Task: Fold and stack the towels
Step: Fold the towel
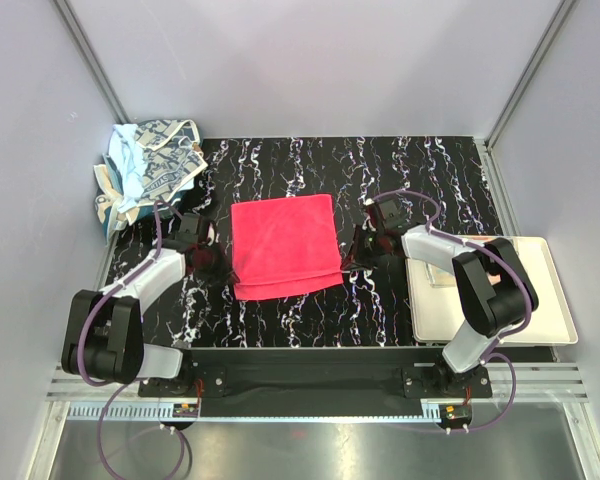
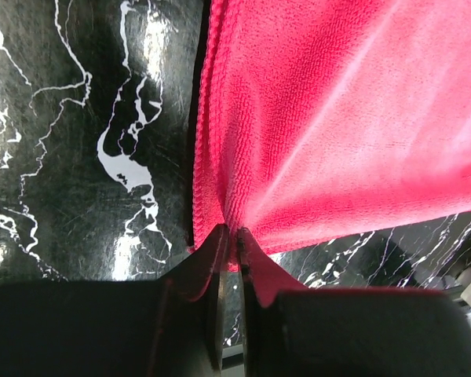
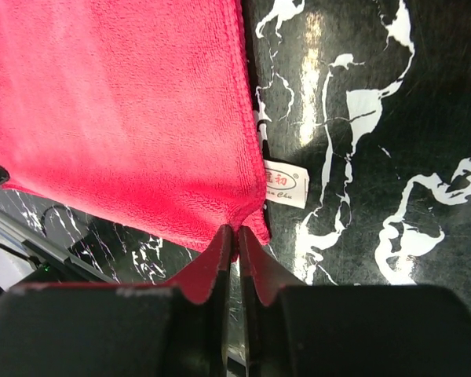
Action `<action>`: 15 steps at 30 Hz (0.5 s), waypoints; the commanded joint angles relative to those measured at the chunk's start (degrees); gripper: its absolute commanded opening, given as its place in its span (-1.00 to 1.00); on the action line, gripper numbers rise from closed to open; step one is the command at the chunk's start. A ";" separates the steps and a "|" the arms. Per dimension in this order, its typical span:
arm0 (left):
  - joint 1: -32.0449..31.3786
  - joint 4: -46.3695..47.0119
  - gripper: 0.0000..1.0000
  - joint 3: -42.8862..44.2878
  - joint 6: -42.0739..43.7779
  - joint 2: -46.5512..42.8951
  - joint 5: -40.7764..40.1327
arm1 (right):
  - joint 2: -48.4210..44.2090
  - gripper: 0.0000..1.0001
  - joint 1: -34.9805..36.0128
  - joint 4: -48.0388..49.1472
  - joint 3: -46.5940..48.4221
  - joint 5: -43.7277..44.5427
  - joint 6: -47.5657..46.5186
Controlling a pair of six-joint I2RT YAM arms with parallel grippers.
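Currently clamped on near corners of pink-red towel (image 1: pixel 283 245), left gripper (image 2: pixel 231 236) at left, right gripper (image 3: pixel 235 232) at right; spread beyond both toward far table (image 1: pixel 400 180) edge.

Left gripper (image 2: pixel 232 236), right gripper (image 3: pixel 235 232) pinch pink towel (image 1: pixel 283 245) corners.

The towel (image 1: pixel 283 246) is plain bright pink-red, its label (image 3: pixel 286 184) white with red print. The table (image 1: pixel 410 170) is black, veined white. The far-left pile (image 1: pixel 150 165) mixes pale blue with cream patterned in dark blue. The right-hand tray (image 1: pixel 555 295) is cream.
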 commanded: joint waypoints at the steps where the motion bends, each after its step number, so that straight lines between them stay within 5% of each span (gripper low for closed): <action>1: -0.06 -2.21 -0.74 2.10 2.33 -0.08 1.39 | -1.39 -0.73 0.71 0.15 -0.58 -0.67 -1.19; 15: -0.06 -5.63 -0.16 2.01 5.58 -2.81 4.02 | -7.89 -0.32 0.98 -5.91 -1.82 1.26 -4.27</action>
